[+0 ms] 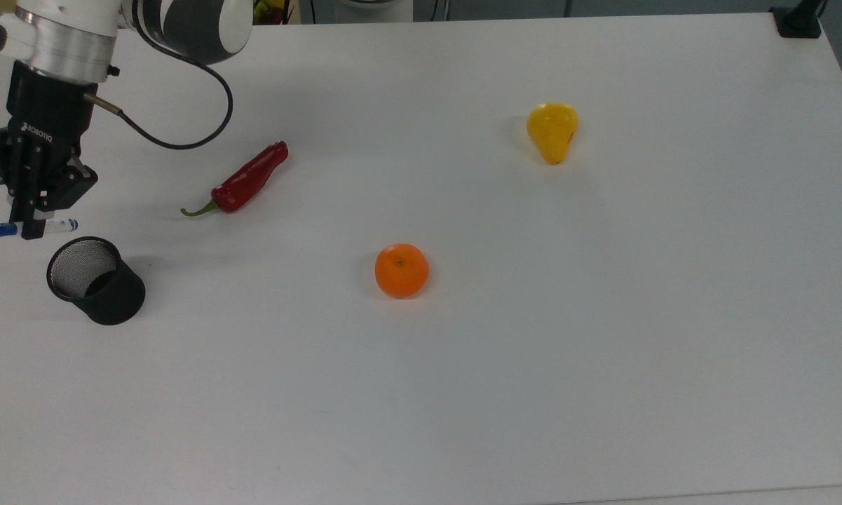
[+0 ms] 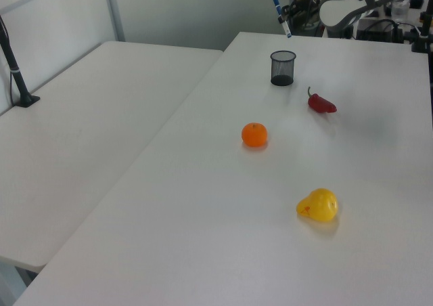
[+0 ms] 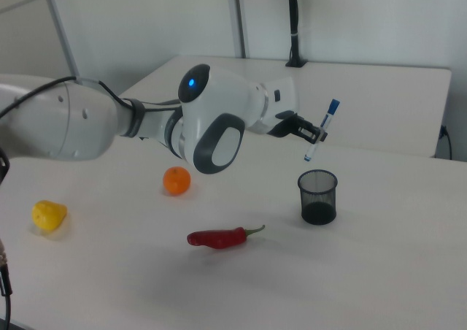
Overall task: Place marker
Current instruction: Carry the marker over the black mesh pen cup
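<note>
Marker (image 1: pixel 14 229), cap cut off at top view's left, in gripper (image 1: pixel 31 226).

I see a white worktop (image 1: pixel 463 393). The cup (image 1: pixel 97 280) is black mesh; just beside it the marker (image 1: pixel 14 229) is white with a blue cap, in a black pincer (image 1: pixel 29 228). Beyond the cup: a red pepper (image 1: pixel 245 180) with green stem, an orange (image 1: pixel 401 271), a yellow pear (image 1: pixel 552 131).
</note>
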